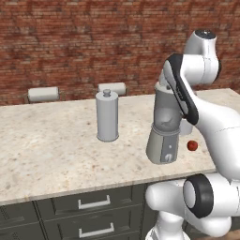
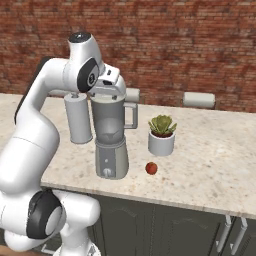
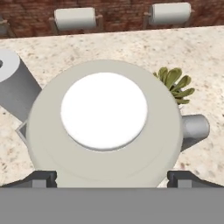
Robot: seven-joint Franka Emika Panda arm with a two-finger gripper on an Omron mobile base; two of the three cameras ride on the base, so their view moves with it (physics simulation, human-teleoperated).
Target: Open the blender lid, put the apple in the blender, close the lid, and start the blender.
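The grey blender [image 1: 164, 136] [image 2: 112, 150] stands near the counter's front edge, its knob facing front. The blender lid [image 3: 105, 109], a grey disc with a white centre cap, sits on the jar [image 2: 109, 122]. My gripper [image 3: 111, 179] [image 2: 107, 91] hangs directly above the lid, open, with a fingertip [image 3: 43, 177] low at either side of the rim. The jar's handle [image 3: 194, 127] sticks out to the right. The small red apple [image 1: 192, 146] [image 2: 151, 168] lies on the counter just right of the blender base.
A tall grey canister [image 1: 107, 117] [image 2: 78, 120] stands left of the blender. A potted succulent [image 2: 161, 135] [image 3: 175, 83] sits behind the apple. Stool backs line the counter's far edge. Drawers [image 1: 93, 202] lie below the counter.
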